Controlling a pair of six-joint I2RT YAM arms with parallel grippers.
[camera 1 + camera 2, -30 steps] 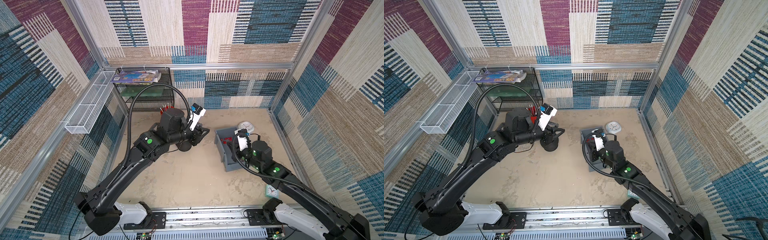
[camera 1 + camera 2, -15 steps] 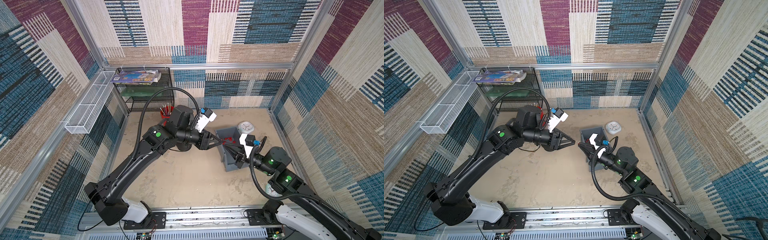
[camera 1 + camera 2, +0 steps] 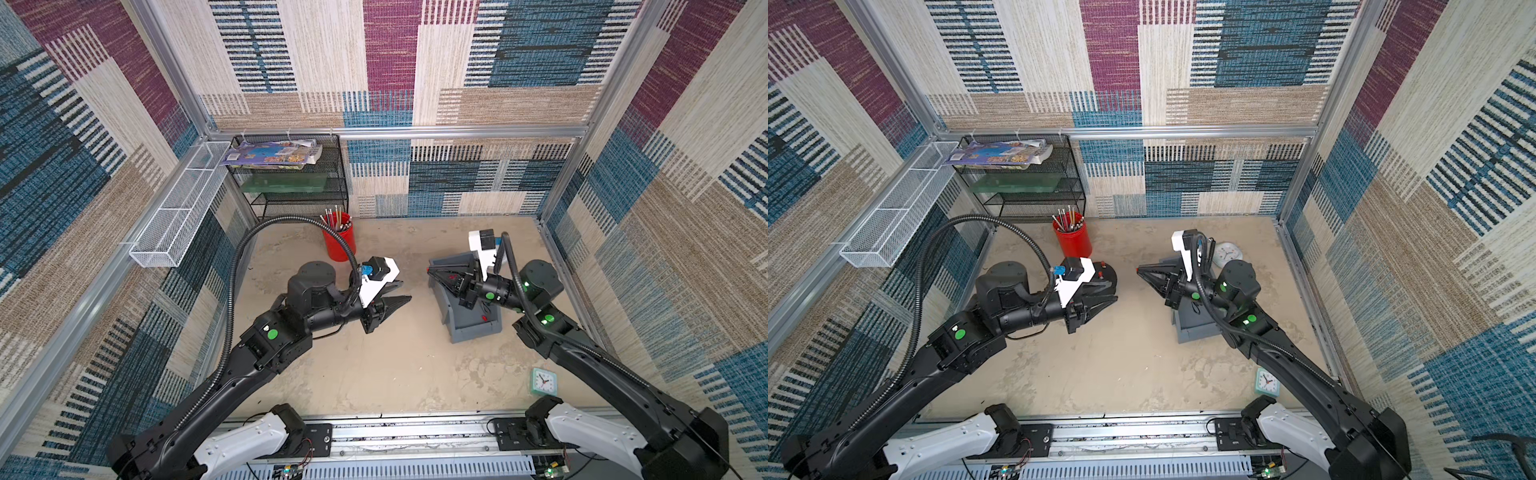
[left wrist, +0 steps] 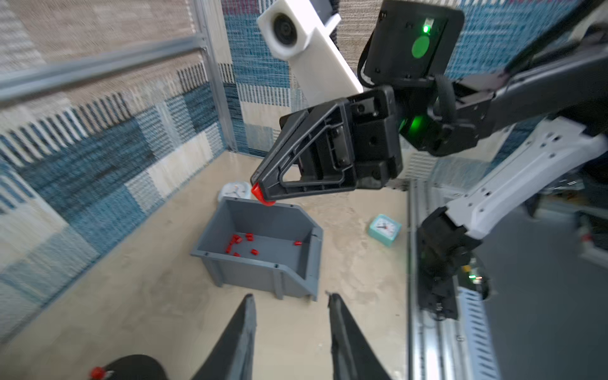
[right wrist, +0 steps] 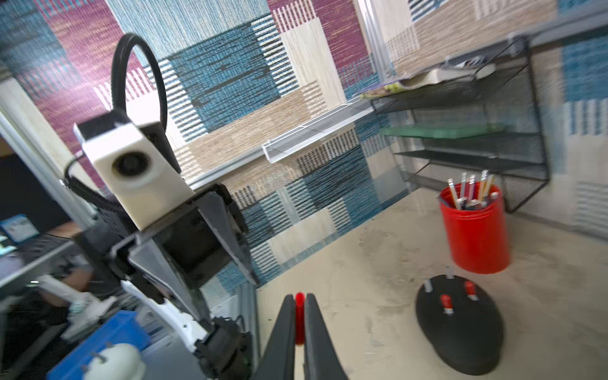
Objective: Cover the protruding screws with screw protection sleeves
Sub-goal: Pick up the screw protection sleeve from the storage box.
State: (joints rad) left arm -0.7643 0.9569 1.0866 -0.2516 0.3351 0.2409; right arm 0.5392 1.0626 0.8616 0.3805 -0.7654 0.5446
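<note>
My right gripper (image 3: 428, 270) (image 5: 298, 296) hangs above the grey bin (image 3: 469, 330) (image 4: 263, 268) and points left. It is shut on one red screw protection sleeve (image 5: 299, 316) (image 4: 260, 194). Several more sleeves (image 4: 237, 241) lie in the bin. The black dome base (image 5: 460, 329) (image 3: 1106, 272) stands on the floor by the red cup. Two protruding screws (image 5: 427, 284) on it are bare and two wear red sleeves (image 5: 445, 301). My left gripper (image 3: 405, 290) (image 4: 291, 296) is open and empty. It points right, facing the right gripper across a gap, above the base.
A red cup of pencils (image 3: 340, 241) (image 5: 473, 230) stands behind the base. A black mesh shelf (image 3: 291, 183) and a white wire basket (image 3: 178, 216) are at the back left. A teal clock (image 3: 543, 381) lies at the front right and a round white clock (image 3: 1227, 254) behind the bin.
My right gripper came up out of the bin with a sleeve and swung to point left. My left gripper swung right, then drew back, its jaws slightly narrower.
</note>
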